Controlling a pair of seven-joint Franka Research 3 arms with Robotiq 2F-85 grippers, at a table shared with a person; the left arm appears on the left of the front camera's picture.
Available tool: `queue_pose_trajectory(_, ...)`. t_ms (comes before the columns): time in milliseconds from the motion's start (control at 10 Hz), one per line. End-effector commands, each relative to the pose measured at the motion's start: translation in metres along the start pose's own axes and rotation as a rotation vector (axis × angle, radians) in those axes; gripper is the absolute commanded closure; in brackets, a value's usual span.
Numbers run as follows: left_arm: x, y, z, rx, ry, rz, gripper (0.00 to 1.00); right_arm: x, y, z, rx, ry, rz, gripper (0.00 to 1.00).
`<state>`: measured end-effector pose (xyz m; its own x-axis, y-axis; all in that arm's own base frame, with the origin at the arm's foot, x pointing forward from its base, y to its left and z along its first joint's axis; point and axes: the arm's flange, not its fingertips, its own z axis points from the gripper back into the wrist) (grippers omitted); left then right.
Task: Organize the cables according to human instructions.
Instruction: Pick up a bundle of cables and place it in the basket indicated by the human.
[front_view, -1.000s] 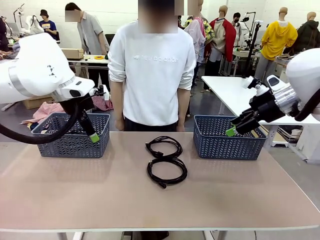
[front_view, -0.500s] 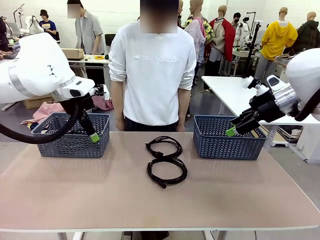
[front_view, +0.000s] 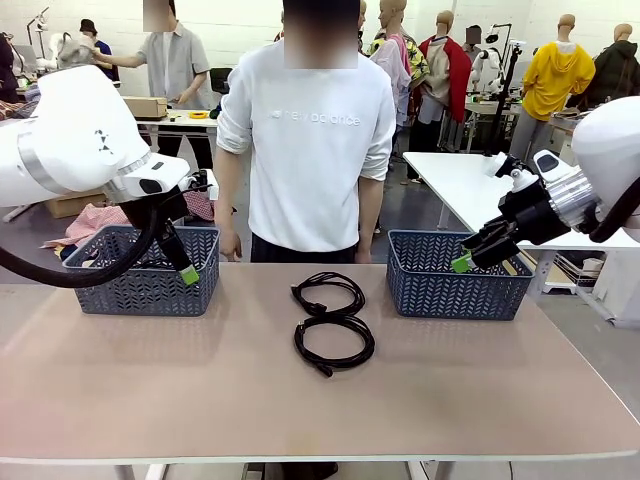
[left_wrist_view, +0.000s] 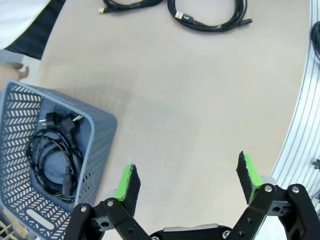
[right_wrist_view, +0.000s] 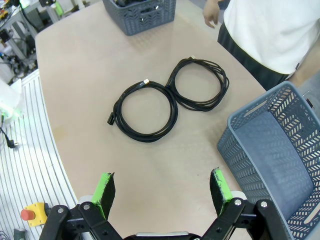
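Two coiled black cables lie mid-table, one (front_view: 334, 342) nearer me and one (front_view: 327, 293) behind it, touching. The right wrist view shows the same pair, the nearer cable (right_wrist_view: 145, 111) and the farther one (right_wrist_view: 199, 83). More cables (left_wrist_view: 52, 155) lie tangled inside the left basket (left_wrist_view: 97, 145). My left gripper (front_view: 186, 272) hangs open just in front of that basket (front_view: 145, 285), holding nothing. Over by the right basket (front_view: 457, 290), my right gripper (front_view: 462, 262) hovers open and empty above its near rim. A person (front_view: 305, 140) stands at the far edge, arms down.
The right basket (right_wrist_view: 280, 150) looks empty inside. A metal rail (left_wrist_view: 300, 130) runs along the table's edge in the left wrist view. Bare tabletop (front_view: 150, 390) spreads in front of and beside the coils. A second table (front_view: 450, 180) stands behind on the right.
The person shifted slightly and their hands hang a little differently. Both arms and the cables have stayed put.
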<state>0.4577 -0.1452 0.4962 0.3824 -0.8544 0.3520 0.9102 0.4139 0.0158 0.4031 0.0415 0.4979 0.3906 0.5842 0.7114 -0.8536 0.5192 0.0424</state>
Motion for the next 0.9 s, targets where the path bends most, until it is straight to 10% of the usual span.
queue_pose_trajectory(0, -0.0017, 0.0017, 0.0004, 0.009, 0.002, 0.007, 0.0, 0.0005, -0.0035, -0.0011, 0.014, -0.036, 0.019, 0.0)
queue_pose_trajectory(800, -0.0017, 0.0017, 0.0004, 0.009, 0.002, 0.007, 0.0, 0.0005, -0.0035, -0.0011, 0.014, -0.036, 0.019, 0.0)
